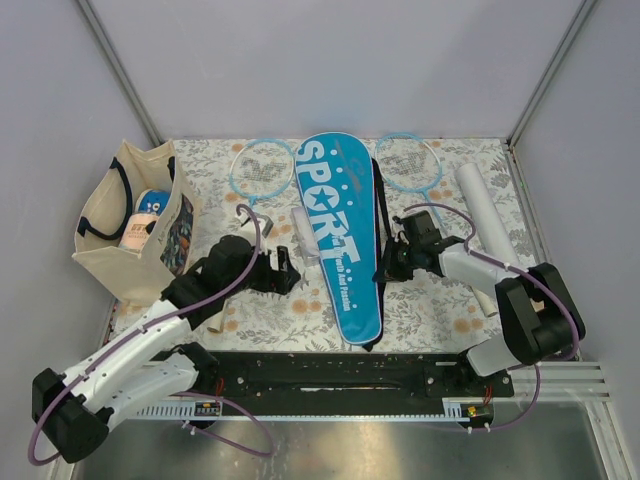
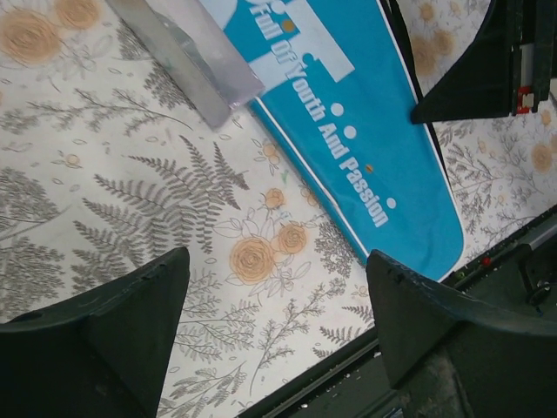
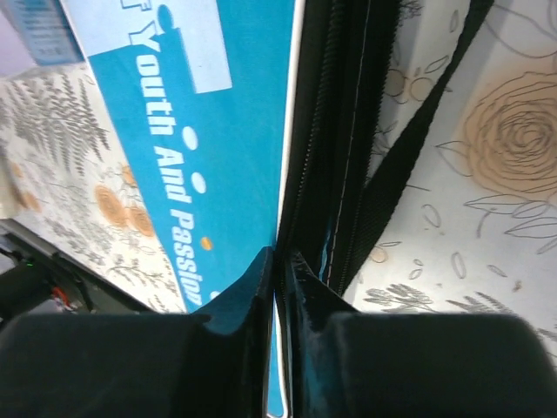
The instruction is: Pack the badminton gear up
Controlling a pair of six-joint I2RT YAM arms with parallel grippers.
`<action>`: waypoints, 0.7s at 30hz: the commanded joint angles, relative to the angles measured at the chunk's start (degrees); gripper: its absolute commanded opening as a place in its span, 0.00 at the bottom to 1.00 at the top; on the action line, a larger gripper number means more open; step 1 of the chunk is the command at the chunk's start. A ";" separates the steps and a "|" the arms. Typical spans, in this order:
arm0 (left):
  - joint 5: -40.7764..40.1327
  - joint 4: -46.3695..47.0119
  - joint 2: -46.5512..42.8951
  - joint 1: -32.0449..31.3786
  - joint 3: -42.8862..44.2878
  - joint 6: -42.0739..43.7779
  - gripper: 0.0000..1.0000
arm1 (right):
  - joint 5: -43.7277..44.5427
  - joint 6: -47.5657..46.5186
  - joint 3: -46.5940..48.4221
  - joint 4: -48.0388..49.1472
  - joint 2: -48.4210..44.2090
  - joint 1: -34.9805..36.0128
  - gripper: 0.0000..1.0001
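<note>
The blue "SPORT" cover (image 1: 340, 235) lies lengthwise in the middle of the flowered table. It also shows in the left wrist view (image 2: 365, 131) and the right wrist view (image 3: 200, 148). My right gripper (image 1: 385, 262) is shut on the cover's black zipped right edge (image 3: 313, 174), pinching the top flap. My left gripper (image 1: 285, 270) is open and empty just left of the cover, over bare cloth (image 2: 274, 296). Two light-blue rackets lie at the back, one left (image 1: 262, 170) and one right (image 1: 410, 163). The long white tube (image 1: 485, 225) lies at the right. No shuttlecocks show clearly.
A cream tote bag (image 1: 130, 225) with items inside stands at the left. A small clear tube-like piece (image 1: 303, 235) lies against the cover's left side and shows grey in the left wrist view (image 2: 191, 52). The black mounting rail (image 1: 340, 375) runs along the near edge.
</note>
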 commanded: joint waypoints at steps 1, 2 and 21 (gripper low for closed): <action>-0.94 9.56 0.59 -4.26 -2.65 -5.08 0.84 | -2.29 3.06 -1.95 7.12 -2.48 1.08 0.09; -2.95 10.88 0.85 -5.49 -3.09 -5.78 0.83 | -2.82 3.94 -2.83 8.87 -2.91 1.17 0.07; -44.10 28.29 27.21 -38.81 4.18 -6.14 0.72 | -8.98 26.53 -14.52 35.08 -10.04 1.17 0.00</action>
